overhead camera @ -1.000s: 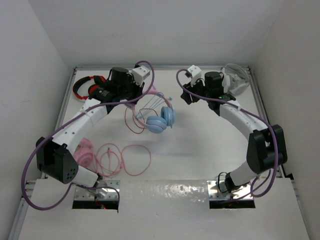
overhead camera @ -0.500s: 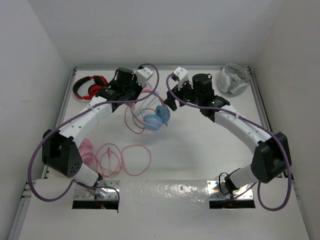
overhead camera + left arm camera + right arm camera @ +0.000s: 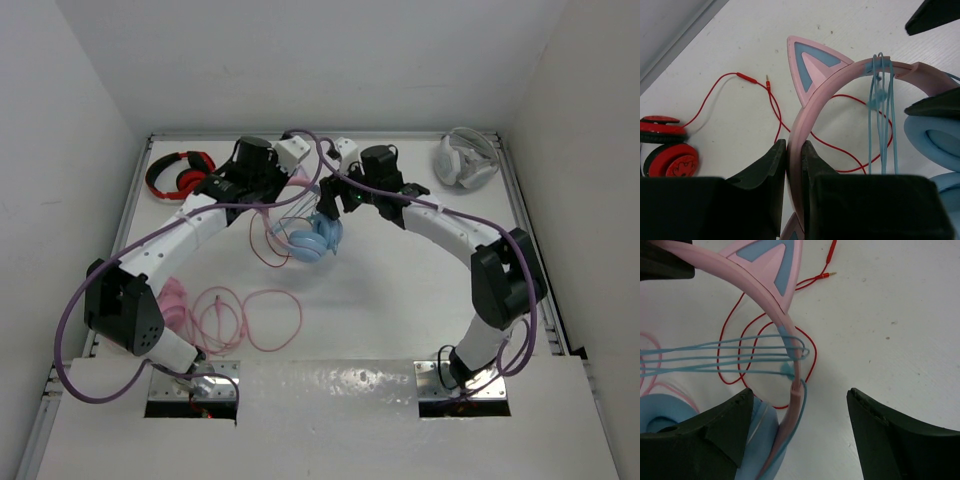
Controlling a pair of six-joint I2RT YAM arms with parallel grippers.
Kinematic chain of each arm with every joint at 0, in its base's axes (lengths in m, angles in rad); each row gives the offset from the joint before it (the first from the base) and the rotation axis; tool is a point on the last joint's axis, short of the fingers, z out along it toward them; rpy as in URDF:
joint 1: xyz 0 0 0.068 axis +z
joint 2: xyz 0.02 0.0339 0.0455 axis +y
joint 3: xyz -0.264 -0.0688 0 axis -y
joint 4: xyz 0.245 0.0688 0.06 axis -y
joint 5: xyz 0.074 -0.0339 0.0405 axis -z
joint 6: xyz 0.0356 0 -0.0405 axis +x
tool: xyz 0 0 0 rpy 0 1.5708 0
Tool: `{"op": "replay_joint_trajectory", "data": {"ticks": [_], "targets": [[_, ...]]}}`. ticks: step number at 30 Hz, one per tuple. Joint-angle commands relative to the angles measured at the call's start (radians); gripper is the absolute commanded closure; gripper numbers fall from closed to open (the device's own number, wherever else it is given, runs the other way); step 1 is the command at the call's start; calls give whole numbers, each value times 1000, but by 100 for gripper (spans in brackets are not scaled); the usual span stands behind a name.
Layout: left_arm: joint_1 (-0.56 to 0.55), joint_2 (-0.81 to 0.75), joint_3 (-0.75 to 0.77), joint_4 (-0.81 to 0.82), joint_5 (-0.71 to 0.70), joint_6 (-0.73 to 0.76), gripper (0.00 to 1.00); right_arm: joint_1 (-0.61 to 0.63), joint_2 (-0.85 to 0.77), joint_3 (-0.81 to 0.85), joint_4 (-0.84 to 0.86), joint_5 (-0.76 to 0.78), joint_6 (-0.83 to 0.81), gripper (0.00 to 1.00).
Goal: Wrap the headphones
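Found headphones (image 3: 312,238) at upper centre of overhead view, pink headband (image 3: 805,110) pinched tight in left pincer (image 3: 794,146), blue cable (image 3: 875,102) looped several times across the band. Noted right pincer (image 3: 800,394) spread wide, straddling the band just beside the loops, closed on nothing. Judged risk: closing off-target could miss the cable, push loops off the band, or snag the red cable (image 3: 747,78) lying beneath.

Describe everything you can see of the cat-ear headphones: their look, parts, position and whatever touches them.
The headphones have a smooth pink headband with blue-centred cat ears and padded light blue ear cups. Their thin blue cable is looped several times over the band. The left gripper is shut on the band; the right gripper stands open astride it.
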Motion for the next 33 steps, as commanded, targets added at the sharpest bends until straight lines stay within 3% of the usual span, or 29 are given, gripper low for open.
{"op": "replay_joint_trajectory", "data": {"ticks": [1, 4, 12, 21, 23, 24, 27, 29, 31, 33], "targets": [[-17, -19, 70, 95, 21, -34, 100, 13, 28, 47, 67, -17, 39, 27], [-19, -16, 88, 90, 33, -42, 100, 13, 50, 44, 81, -9, 70, 32], [-17, -29, 93, 75, 82, -62, 100, 13, 96, 60, 67, 24, 145, 100], [-17, -25, 87, 77, 91, -57, 100, 13, 73, 15, 119, 63, 174, 100], [-19, -20, 85, 73, 82, -56, 91, 11, 47, -2, 145, 61, 180, 100], [-19, -16, 85, 72, 81, -56, 78, 11, 40, -12, 148, 60, 182, 100], [-19, -14, 85, 58, 94, -66, 57, -2, 14, -24, 150, 46, 186, 100], [-16, -16, 104, 43, 113, -74, 50, -24, -6, -36, 154, 35, 198, 100], [-17, -26, 134, 15, 116, -89, 36, -39, -22, -59, 153, 37, 200, 100], [-16, -40, 168, -14, 114, -102, 17, -64, -52, -91, 148, 43, 203, 100]]}}
